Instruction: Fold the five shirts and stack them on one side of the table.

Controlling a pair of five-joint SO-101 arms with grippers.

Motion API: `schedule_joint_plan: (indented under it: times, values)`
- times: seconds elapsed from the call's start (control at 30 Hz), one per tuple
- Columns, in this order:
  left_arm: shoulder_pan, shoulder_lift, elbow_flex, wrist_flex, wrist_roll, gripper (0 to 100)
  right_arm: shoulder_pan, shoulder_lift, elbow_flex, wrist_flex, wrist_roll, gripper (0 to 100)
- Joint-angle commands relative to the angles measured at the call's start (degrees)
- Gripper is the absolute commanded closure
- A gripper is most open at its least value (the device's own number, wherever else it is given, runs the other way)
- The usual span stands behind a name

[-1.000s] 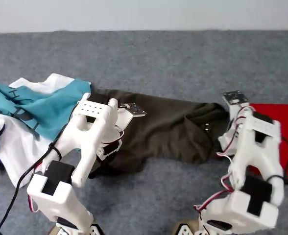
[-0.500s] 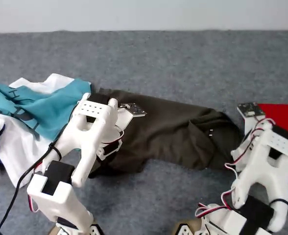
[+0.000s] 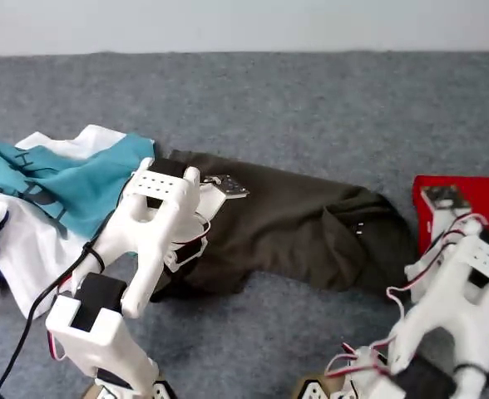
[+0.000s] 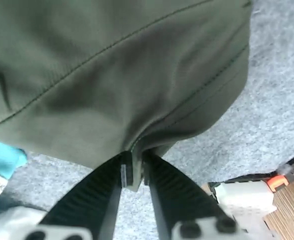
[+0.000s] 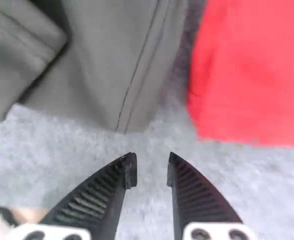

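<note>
An olive shirt (image 3: 294, 223) lies spread across the middle of the grey table. My left gripper (image 4: 134, 172) is shut on the hem of the olive shirt (image 4: 112, 75) at its left front corner. The left arm (image 3: 157, 218) stands over that end. My right gripper (image 5: 149, 172) is open just above the bare table, a little short of the olive shirt's right edge (image 5: 107, 65) and the red shirt (image 5: 252, 70). The right arm (image 3: 461, 283) stands at the front right. The red shirt (image 3: 477, 199) lies flat at the right edge.
A teal shirt (image 3: 61, 183) lies crumpled on a white shirt (image 3: 12, 245) at the left side. Grey table surface (image 3: 311, 100) stretches open behind the shirts. The left arm's black cable (image 3: 28, 320) trails along the front left.
The right arm drew back toward the front right, off the olive shirt. The shirt's right end now lies farther right, close to the red shirt. The left arm has not moved.
</note>
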Motion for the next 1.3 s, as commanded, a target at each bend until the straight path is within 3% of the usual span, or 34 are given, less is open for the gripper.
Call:
schedule_joint_plan:
  times: [0.0,0.17,0.5,0.6,0.8,1.0,1.27]
  values:
    - [0.6,-2.8,0.0,-0.5,-0.3,96,-5.3,-9.7,-6.9,7.2,-5.8,88.3]
    - [0.5,-2.8,0.0,-0.5,-0.3,96,-20.6,-13.5,-7.3,5.1,-17.7,88.6]
    - [0.2,-2.7,1.5,-1.1,-0.4,96,-39.9,-4.7,-5.9,-5.3,-18.3,88.7]
    - [0.2,-2.7,4.1,-3.2,-0.4,96,-39.0,-0.7,-5.9,-8.1,-18.3,88.7]
    - [0.2,-2.7,4.9,-3.3,-0.4,96,-30.1,4.2,-5.9,-8.3,-16.9,88.8]
    - [0.4,-2.7,4.9,-3.3,-0.4,96,-29.8,4.7,-4.0,-9.0,-15.9,88.8]
    - [0.5,-2.7,4.9,-3.3,-0.4,96,-29.6,4.7,4.2,-17.6,-15.9,88.8]
